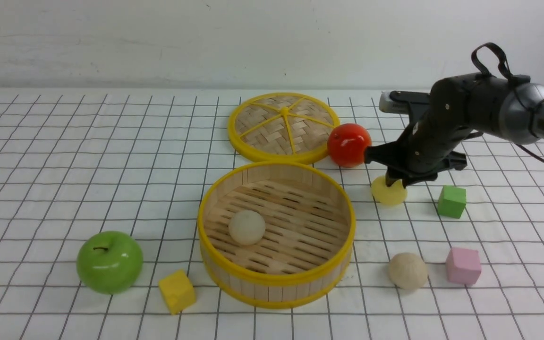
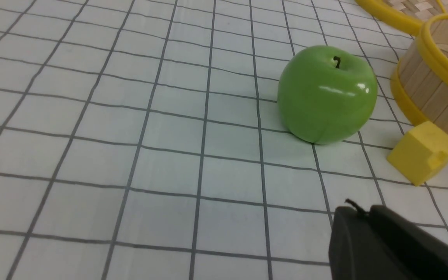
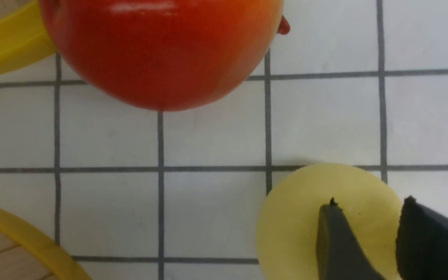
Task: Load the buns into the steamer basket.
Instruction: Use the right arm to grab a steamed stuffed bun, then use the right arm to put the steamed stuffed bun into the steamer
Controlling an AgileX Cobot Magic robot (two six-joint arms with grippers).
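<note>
Left gripper (image 2: 368, 233): two dark tips in its wrist view, above the cloth (image 2: 130, 155); pressed together.
Green apple (image 1: 109, 262): far left, stem up.
Yellow cube (image 1: 176, 291): just beside the basket's left wall, apart from the green apple.
Basket (image 1: 276, 282): centre, open; one beige bun (image 1: 247, 227) on its slatted floor, left of middle.
Lid (image 1: 284, 126): flat on the cloth, just behind the basket.
Red apple (image 1: 349, 145): at the lid's right edge.
Yellow bun (image 1: 389, 194): on the cloth right of the basket, directly under the right gripper (image 1: 394, 181).
Fingers (image 3: 336, 241): close together with a narrow gap, tips on the yellow bun's top; possibly pinching into it, hard to confirm.
Second beige bun (image 1: 408, 270): on the cloth, right of the basket, near the front.
Green cube (image 1: 452, 201): right of the yellow bun.
Pink cube (image 1: 463, 266): just right of the second beige bun.
</note>
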